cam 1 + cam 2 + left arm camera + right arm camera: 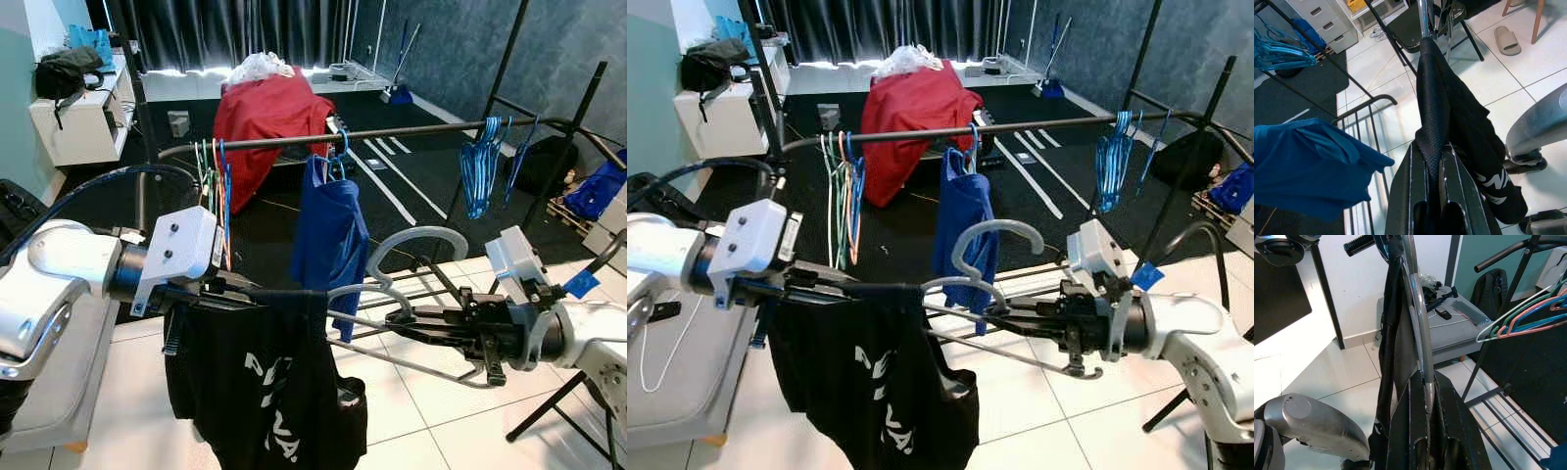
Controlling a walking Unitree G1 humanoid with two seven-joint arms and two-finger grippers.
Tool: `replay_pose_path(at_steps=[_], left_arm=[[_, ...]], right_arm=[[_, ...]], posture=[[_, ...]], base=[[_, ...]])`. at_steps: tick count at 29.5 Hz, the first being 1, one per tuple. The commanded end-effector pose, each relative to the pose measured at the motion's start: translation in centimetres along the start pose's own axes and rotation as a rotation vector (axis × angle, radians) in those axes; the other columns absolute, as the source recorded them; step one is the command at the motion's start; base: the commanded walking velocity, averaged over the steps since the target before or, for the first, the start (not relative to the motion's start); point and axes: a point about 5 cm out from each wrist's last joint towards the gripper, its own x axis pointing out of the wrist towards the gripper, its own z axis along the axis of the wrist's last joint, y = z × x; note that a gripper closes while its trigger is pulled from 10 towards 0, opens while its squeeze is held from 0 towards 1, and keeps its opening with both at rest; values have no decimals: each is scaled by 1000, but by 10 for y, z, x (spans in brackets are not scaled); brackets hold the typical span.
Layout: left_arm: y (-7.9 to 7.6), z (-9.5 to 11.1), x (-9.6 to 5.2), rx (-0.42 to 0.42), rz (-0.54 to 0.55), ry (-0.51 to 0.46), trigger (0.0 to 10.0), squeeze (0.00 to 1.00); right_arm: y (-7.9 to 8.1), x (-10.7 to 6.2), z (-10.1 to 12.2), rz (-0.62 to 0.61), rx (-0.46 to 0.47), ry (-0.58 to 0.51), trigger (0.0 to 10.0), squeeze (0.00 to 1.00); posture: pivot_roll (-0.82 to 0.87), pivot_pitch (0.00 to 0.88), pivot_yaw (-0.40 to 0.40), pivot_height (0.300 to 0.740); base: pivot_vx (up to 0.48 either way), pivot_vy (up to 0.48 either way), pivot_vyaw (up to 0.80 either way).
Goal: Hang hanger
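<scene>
A grey hanger [416, 238] carrying a black printed shirt [265, 392] is held level between my two grippers, below and in front of the black rail [411, 130]. My left gripper [243, 291] is shut on the hanger's left arm through the shirt fabric [1432, 122]. On the bare right arm of the hanger [1420, 308], my right gripper [397, 317] is shut. The hook curves upward, about level with the lower half of a blue shirt [331, 235] that hangs from the rail.
Several coloured empty hangers [214, 181] hang at the rail's left end, and blue ones [480, 166] at its right. A red-draped object [269, 113] stands behind. A grey bench [59, 392] is at my left, and a low rack [441, 279] lies below the rail.
</scene>
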Motion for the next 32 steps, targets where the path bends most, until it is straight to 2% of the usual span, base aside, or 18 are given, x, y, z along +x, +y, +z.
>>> replay_pose_path(at_steps=[1, 2, 3, 6, 8, 10, 12, 14, 16, 17, 18, 19, 20, 21, 24, 25, 27, 32], left_arm=[[-2, 16, 6, 49, -44, -80, 10000, 0], [-3, 18, 4, 1, -69, -112, 10000, 1000], [-4, 21, 1, -47, -90, -151, 10000, 1000], [-2, 24, -7, -104, -100, -218, 10000, 1000], [3, 23, -10, -114, -72, -241, 10000, 1000], [13, 19, -22, -152, 8, -303, 10000, 1000], [13, 19, -22, -152, 8, -303, 10000, 1000], [17, 19, -32, -186, 52, -363, 10000, 1000], [17, 19, -32, -186, 52, -363, 10000, 1000], [20, 21, -42, -207, 96, -414, 10000, 1000], [20, 21, -42, -207, 96, -414, 10000, 1000], [25, 20, -53, -224, 167, -449, 10000, 1000], [25, 20, -53, -224, 167, -449, 10000, 1000], [29, 16, -65, -240, 251, -451, 10000, 1000], [31, 12, -73, -249, 305, -446, 10000, 1000], [33, -1, -85, -286, 406, -435, 10000, 1000], [28, -22, -99, -358, 515, -438, 10000, 1000], [19, -34, -101, -409, 536, -449, 10000, 1000]], right_arm=[[0, 3, 5, -12, -19, -27, 0, 0], [0, 4, 6, -12, -20, -32, 0, 0], [0, 3, 8, -12, -21, -37, 0, 0], [1, 3, 10, -7, -24, -42, 0, 0], [1, 3, 11, -6, -26, -43, 0, 0], [1, 1, 17, -7, -41, -53, 0, 0], [1, 1, 17, -7, -41, -53, 0, 0], [0, -2, 22, -15, -52, -67, 0, 0], [0, -2, 22, -15, -52, -67, 0, 0], [1, -4, 24, -18, -56, -72, 0, 0], [1, -4, 24, -18, -56, -72, 0, 0], [1, -6, 27, -23, -61, -81, 0, 0], [1, -6, 27, -23, -61, -81, 0, 0], [1, -7, 30, -27, -65, -90, 0, 0], [1, -8, 32, -29, -69, -96, 0, 0], [1, -10, 36, -31, -73, -114, 0, 0], [2, -13, 41, -38, -77, -146, 0, 0], [2, -15, 45, -46, -79, -172, 0, 0]], posture=[[-43, 0, -19, 740], [-46, 0, -17, 740], [-48, 0, -16, 740], [-48, 0, -16, 740], [-48, 0, -16, 740], [-48, 0, -16, 740], [-48, 0, -16, 740], [-51, 0, -17, 740], [-51, 0, -17, 740], [-42, 0, -22, 740], [-42, 0, -22, 740], [-42, 0, -22, 740], [-42, 0, -22, 740], [-37, 4, -23, 740], [-36, 5, -22, 740], [-36, 8, -23, 740], [-40, 11, -23, 740], [-40, 11, -23, 740]], base=[[0, 0, 0], [0, 0, 0], [0, 0, 0], [0, 0, 0], [0, 0, 0], [0, 0, 0], [0, 0, 0], [0, 0, 0], [0, 0, 0], [0, 0, 0], [0, 0, 0], [0, 0, 0], [0, 0, 0], [0, 0, 0], [0, 0, 0], [0, 0, 0], [0, 0, 0], [0, 0, 0]])
